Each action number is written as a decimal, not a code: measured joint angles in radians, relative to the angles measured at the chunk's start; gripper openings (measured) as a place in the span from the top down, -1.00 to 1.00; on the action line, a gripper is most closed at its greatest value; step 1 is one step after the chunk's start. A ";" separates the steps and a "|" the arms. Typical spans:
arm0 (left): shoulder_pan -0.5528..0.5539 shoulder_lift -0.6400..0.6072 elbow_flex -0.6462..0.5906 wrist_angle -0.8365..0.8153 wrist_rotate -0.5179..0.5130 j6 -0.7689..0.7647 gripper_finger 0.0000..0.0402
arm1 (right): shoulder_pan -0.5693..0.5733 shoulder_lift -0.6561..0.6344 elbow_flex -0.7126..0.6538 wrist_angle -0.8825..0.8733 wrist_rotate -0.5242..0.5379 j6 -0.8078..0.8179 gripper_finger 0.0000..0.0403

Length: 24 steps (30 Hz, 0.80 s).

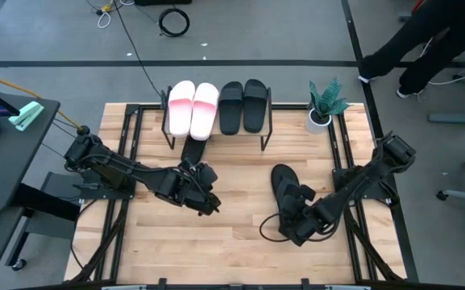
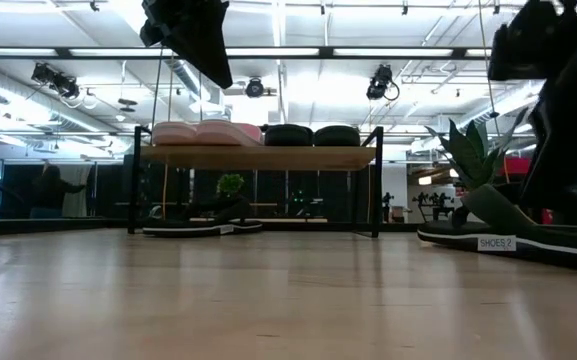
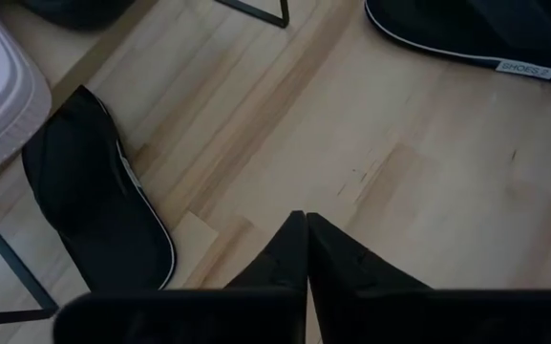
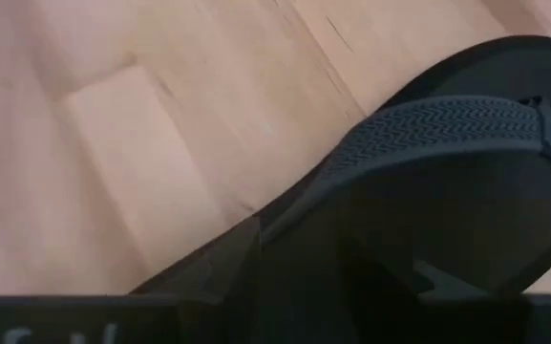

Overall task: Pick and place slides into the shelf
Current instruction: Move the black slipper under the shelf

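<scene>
The shelf (image 1: 216,121) stands at the table's far middle. On its top board lie two pale pink slides (image 1: 193,107) and two black slides (image 1: 242,105). Another black slide (image 1: 192,150) lies flat on the table, its far end under the shelf; it also shows in the left wrist view (image 3: 94,210). My left gripper (image 1: 205,199) is shut and empty, above the table's middle, near that slide. A further black slide (image 1: 284,187) lies right of centre. My right gripper (image 1: 301,223) is at its near end, part open. My right gripper is at the black slide's side edge beside the ribbed strap (image 4: 418,134). One finger (image 4: 220,269) stands outside the sole's edge; the other seems to be above the slide. The fingers slant down from the near right. The slide's sole (image 2: 513,243) lies on the table.
A small potted plant (image 1: 322,105) stands right of the shelf at the far right. Bare wood lies between the two grippers and along the near edge. A person (image 1: 425,40) is on the floor beyond the far right corner.
</scene>
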State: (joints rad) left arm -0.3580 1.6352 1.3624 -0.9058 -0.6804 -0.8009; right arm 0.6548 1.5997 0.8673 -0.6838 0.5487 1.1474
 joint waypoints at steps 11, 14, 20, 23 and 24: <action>0.000 0.000 0.000 0.001 0.000 0.000 0.90 | -0.108 0.014 0.000 0.001 0.012 -0.071 0.29; 0.000 0.000 0.000 0.000 0.000 0.000 0.95 | -0.141 0.014 0.000 0.000 0.012 -0.101 0.29; 0.000 0.000 0.000 0.000 0.000 0.000 0.97 | -0.168 0.014 0.000 0.014 0.013 -0.101 0.29; 0.000 0.000 0.000 0.000 0.000 0.000 0.90 | -0.167 0.014 0.000 0.033 0.012 -0.087 0.29; 0.000 0.000 0.000 0.000 0.000 0.000 0.88 | -0.167 0.014 0.000 0.035 0.012 -0.077 0.29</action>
State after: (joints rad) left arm -0.3580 1.6348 1.3624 -0.9054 -0.6804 -0.8005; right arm 0.4873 1.6138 0.8673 -0.6485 0.5610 1.0706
